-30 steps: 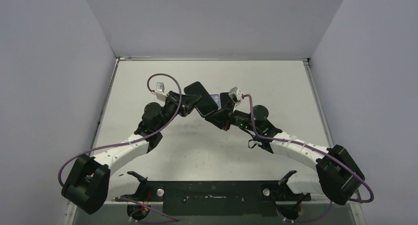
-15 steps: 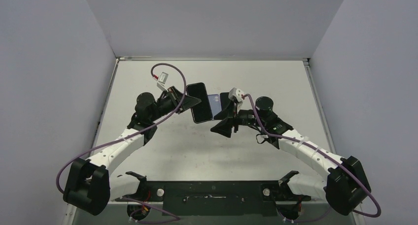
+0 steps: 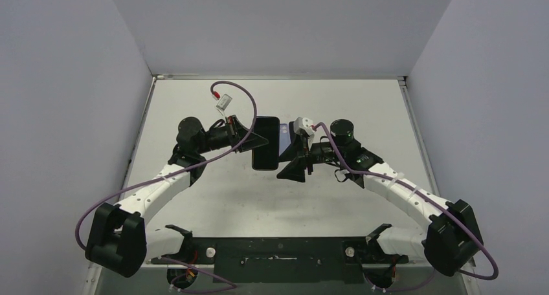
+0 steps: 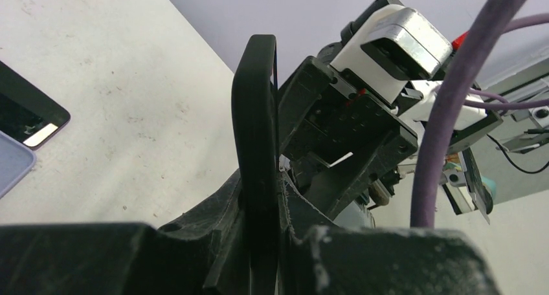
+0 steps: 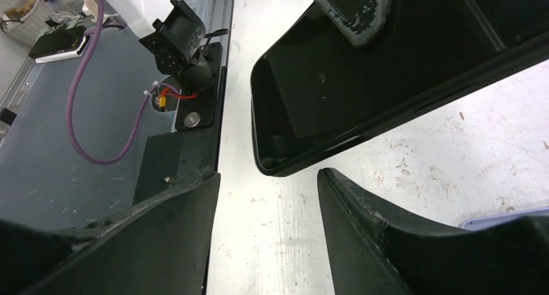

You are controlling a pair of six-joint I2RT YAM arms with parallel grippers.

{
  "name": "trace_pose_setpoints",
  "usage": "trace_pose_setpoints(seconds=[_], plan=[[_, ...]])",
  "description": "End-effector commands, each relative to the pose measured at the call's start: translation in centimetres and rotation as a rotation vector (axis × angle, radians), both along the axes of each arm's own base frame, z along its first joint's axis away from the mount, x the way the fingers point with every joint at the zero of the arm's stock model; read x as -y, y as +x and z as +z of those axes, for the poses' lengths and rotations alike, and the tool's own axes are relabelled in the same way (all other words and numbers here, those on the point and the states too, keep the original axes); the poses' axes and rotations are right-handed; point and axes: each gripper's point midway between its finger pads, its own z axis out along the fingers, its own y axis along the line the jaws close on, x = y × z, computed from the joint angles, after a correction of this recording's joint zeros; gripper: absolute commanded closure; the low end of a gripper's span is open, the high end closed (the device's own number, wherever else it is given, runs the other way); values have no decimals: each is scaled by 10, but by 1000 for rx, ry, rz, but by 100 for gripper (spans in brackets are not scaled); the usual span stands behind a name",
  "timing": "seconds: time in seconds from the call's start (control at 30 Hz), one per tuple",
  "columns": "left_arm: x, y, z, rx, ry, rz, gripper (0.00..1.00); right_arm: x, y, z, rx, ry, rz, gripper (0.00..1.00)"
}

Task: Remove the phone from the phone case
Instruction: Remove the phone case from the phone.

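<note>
My left gripper (image 3: 254, 142) is shut on a black phone case (image 3: 265, 143) and holds it above the table. In the left wrist view the phone case (image 4: 256, 114) stands edge-on between the gripper's (image 4: 262, 201) fingers. In the right wrist view the phone case (image 5: 311, 94) shows a raised rim round a dark face. I cannot tell whether the phone sits in it. My right gripper (image 3: 293, 170) (image 5: 268, 176) is open and empty, just beside the case's near end without touching it.
A lavender slab (image 3: 283, 134) (image 4: 9, 167) (image 5: 508, 221) lies flat on the table under the arms, with a dark glossy slab (image 4: 29, 101) beside it. Grey walls (image 3: 78, 114) enclose three sides. The black base plate (image 3: 278, 251) runs along the near edge.
The right gripper has let go of the case and opened, then drawn back a little. The left arm has swung the case from slanted to straight and carried it slightly towards the near edge.
</note>
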Motion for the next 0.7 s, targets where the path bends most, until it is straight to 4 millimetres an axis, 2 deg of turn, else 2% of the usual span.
trace_pose_setpoints(seconds=[0.0, 0.3, 0.47, 0.67], plan=[[1, -9, 52, 215, -75, -57, 100, -8, -1, 25, 94, 53, 83, 44], [3, -14, 54, 217, -99, -77, 100, -14, 1, 23, 82, 52, 115, 55], [5, -17, 60, 206, -131, -94, 100, -16, 4, 22, 91, 53, 124, 67], [8, -24, 60, 180, -156, -117, 100, -20, 10, 24, 130, 56, 124, 88]])
